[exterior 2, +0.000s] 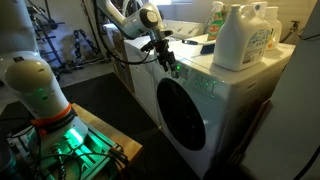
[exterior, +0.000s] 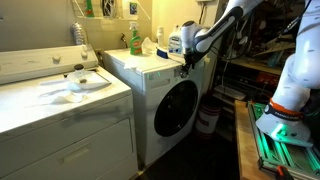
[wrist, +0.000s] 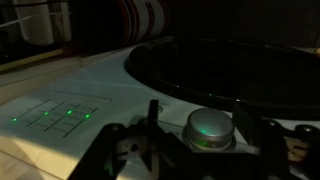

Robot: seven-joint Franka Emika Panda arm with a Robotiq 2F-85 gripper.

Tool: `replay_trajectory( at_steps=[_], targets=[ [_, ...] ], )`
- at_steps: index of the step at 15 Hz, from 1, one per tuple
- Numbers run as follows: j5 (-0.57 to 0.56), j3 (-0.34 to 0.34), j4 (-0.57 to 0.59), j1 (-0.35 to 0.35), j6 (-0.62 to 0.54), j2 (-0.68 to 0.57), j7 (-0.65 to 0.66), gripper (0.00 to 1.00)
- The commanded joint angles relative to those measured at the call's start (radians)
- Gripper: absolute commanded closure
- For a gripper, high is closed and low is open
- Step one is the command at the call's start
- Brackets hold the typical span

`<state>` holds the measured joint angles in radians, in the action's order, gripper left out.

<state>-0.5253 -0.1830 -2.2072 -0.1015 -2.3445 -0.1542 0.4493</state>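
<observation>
My gripper point(exterior: 186, 62) is at the front top corner of a white front-load washing machine point(exterior: 150, 72), just above its round dark door point(exterior: 176, 108); both also show in an exterior view, the gripper point(exterior 2: 168, 63) above the door point(exterior 2: 186, 115). In the wrist view the gripper point(wrist: 197, 108) is open, with a round silver knob point(wrist: 210, 130) on the machine's panel between its fingers. The right finger is at the knob's edge and the left finger stands apart from it. The door's dark glass point(wrist: 230, 65) fills the upper part of the wrist view.
A green bottle point(exterior: 134, 40) and a white-and-blue detergent jug point(exterior: 177, 40) stand on the washer top; a white jug point(exterior 2: 238, 38) stands there too. A second white appliance point(exterior: 60, 100) stands beside the washer. The robot's base point(exterior 2: 51, 142) sits on a green-lit stand point(exterior 2: 75, 145).
</observation>
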Motion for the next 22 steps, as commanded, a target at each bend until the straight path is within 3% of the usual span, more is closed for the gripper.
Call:
replay_trajectory(
  at_steps=[1, 5, 13, 15, 18, 22],
  targets=[
    [0.120, 0.007, 0.008, -0.018, 0.011, -0.013, -0.127, 0.00],
    [0.243, 0.011, 0.044, -0.020, 0.012, -0.050, -0.181, 0.00],
    [0.238, -0.022, 0.113, -0.007, -0.030, -0.136, -0.103, 0.00],
    [0.237, -0.028, 0.125, -0.006, -0.036, -0.154, -0.093, 0.05],
    [0.237, -0.036, 0.137, -0.003, -0.054, -0.175, -0.079, 0.22],
    [0.231, -0.047, 0.148, 0.002, -0.070, -0.190, -0.060, 0.59]
  ],
)
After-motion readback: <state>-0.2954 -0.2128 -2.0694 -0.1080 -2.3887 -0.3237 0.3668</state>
